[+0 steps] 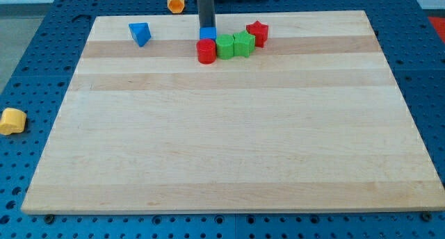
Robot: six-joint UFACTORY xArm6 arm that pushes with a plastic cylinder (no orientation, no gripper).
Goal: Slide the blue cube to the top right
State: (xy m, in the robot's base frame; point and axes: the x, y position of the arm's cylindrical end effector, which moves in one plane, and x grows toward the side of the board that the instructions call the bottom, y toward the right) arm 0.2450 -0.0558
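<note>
The blue cube (208, 34) is being seen near the top edge of the desk (229, 149), around the middle, just above the red cylinder (206, 51). My tip (206, 28) is being held at the cube's upper side, seemingly touching. No fingers are fitted to the rod. Green blocks (234, 45) and a red star (258, 33) are sitting in a row to the view's right.
</note>
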